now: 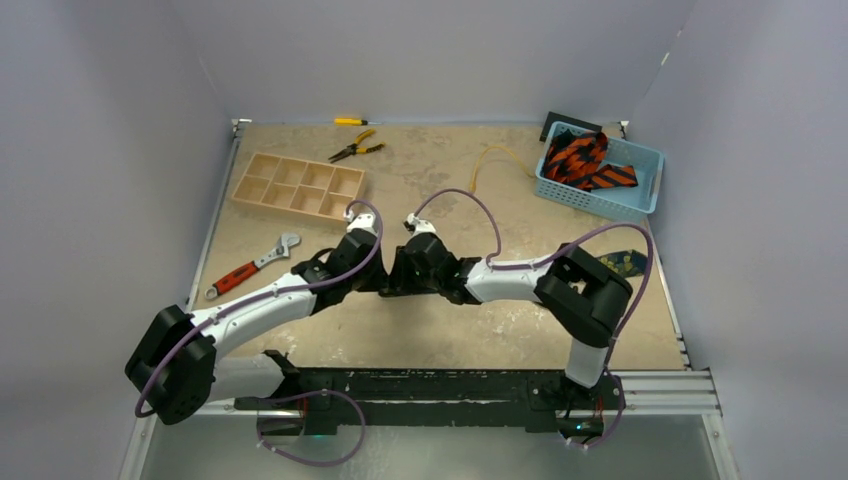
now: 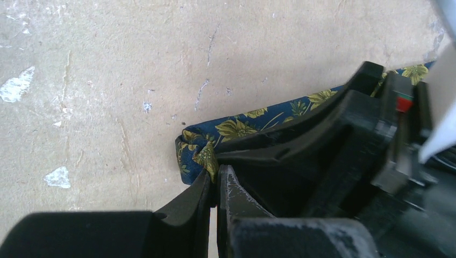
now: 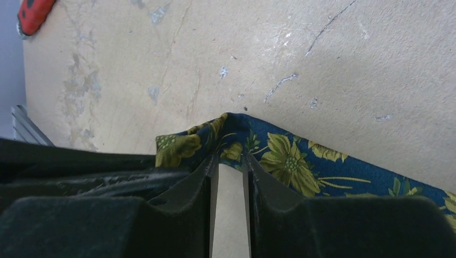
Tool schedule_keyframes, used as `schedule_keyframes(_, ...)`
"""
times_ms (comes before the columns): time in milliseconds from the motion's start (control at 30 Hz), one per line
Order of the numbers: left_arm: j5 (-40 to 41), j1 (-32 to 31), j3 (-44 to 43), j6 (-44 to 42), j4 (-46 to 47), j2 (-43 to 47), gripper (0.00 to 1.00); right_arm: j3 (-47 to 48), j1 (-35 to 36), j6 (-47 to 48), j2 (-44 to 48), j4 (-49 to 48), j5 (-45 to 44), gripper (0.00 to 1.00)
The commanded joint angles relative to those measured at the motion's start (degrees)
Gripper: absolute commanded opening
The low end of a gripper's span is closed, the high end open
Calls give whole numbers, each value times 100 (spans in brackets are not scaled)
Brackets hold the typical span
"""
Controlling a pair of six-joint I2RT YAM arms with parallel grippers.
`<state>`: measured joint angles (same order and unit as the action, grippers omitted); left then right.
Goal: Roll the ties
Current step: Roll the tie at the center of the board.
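You are pinching the navy floral tie (image 3: 290, 161) at its tip, left gripper (image 2: 215, 173) clamping it and right gripper (image 3: 230, 159) opening; it is trailing toward three o'clock; soft, slippery, probably unrolling easily.

The navy tie (image 3: 301, 161) bears olive-gold flowers; the ties (image 1: 582, 160) in the light-blue basket (image 1: 610, 203) are orange with black stripes.

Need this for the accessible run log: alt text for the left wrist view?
The left tool pinches the bunched end of a navy tie with yellow flowers, lying on a scuffed beige table. The black right arm crowds in from the right, covering the tie's near edge.
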<state>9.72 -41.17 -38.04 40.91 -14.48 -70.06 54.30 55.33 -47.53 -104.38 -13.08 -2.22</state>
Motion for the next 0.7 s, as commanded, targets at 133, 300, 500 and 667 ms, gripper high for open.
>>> schedule_keyframes(133, 206, -29, -205, 16, 70, 24, 0, -316, -56, 77, 681, 280, -377, 27)
schedule_keyframes(300, 213, -55, -362, -52, -6, -95, 0, -876, -431, 245, 1067, 227, -540, 24)
schedule_keyframes(500, 260, -118, -462, -86, 4, -326, 0, -1111, -638, 457, 1072, -57, -345, 22)
schedule_keyframes(667, 310, -215, -586, -89, 0, -499, 0, -1041, -638, 490, 782, -132, -215, 22)
